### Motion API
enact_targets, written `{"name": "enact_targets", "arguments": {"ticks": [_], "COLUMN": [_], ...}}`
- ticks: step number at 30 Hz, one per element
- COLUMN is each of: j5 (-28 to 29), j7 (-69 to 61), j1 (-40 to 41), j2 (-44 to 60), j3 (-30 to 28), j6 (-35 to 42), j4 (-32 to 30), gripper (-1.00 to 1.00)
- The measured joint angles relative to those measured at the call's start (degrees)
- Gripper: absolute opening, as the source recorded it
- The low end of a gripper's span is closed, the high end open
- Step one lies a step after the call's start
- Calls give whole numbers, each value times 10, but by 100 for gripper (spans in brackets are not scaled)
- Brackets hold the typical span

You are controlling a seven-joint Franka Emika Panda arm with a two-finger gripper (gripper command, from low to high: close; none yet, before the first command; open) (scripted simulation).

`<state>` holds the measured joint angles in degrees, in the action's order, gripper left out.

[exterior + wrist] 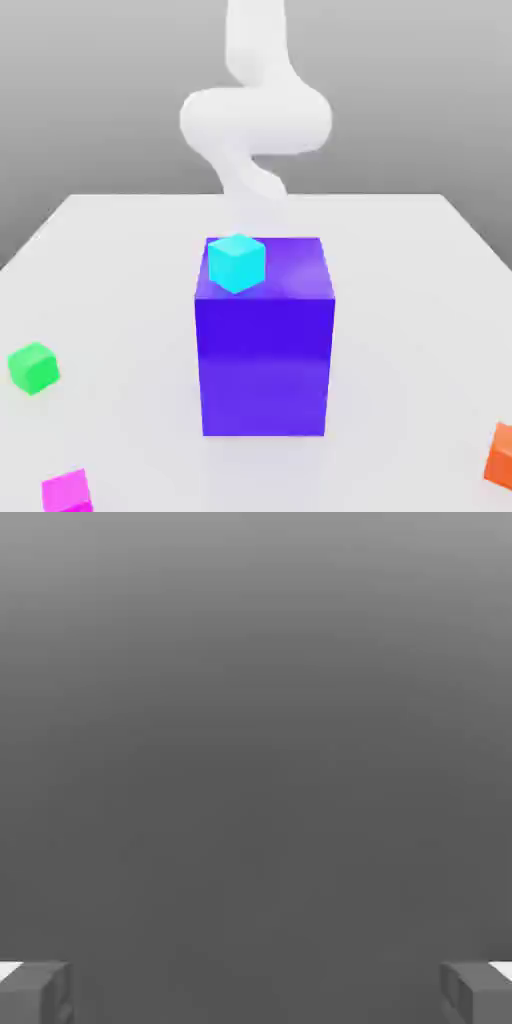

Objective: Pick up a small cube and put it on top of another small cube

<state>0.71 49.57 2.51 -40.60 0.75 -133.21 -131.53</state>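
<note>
Grey, featureless background is seen behind a white table (120, 260), on which everything in the exterior view is set. Near the table's middle a large blue-violet block (265, 350) stands upright, and it is taken as the landmark for all else.

On the block's top face, at the corner toward the exterior view's left and close to the front edge, a small cyan cube (237, 262) is rested, turned slightly so that one of its corners points forward. It is in contact with the block's top and is touched by nothing else.

On the table, a small green cube (33, 367) is placed well to the exterior view's left of the block, apart from it. A small magenta cube (67, 491) is found farther forward than the green one, also left of the block and near the table's front. A small orange cube (501, 456) is seen well to the block's right, cut off by the picture's edge.

Behind and above the block, the white arm (256, 115) is curled, its lower part being hidden by the block.

In the hand view the gripper (256, 992) is shown with its two grey fingertips (36, 992) spread wide apart, with nothing held between them and only plain grey seen beyond.
</note>
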Motion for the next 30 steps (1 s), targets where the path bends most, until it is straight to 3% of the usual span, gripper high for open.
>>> {"name": "enact_targets", "arguments": {"ticks": [18, 30], "j5": [49, -16], "j7": [268, 371], "j1": [132, 179], "j2": [378, 623], "j3": [-1, -26], "j6": [-103, -178], "j4": [18, 31], "gripper": [0, 0]}}
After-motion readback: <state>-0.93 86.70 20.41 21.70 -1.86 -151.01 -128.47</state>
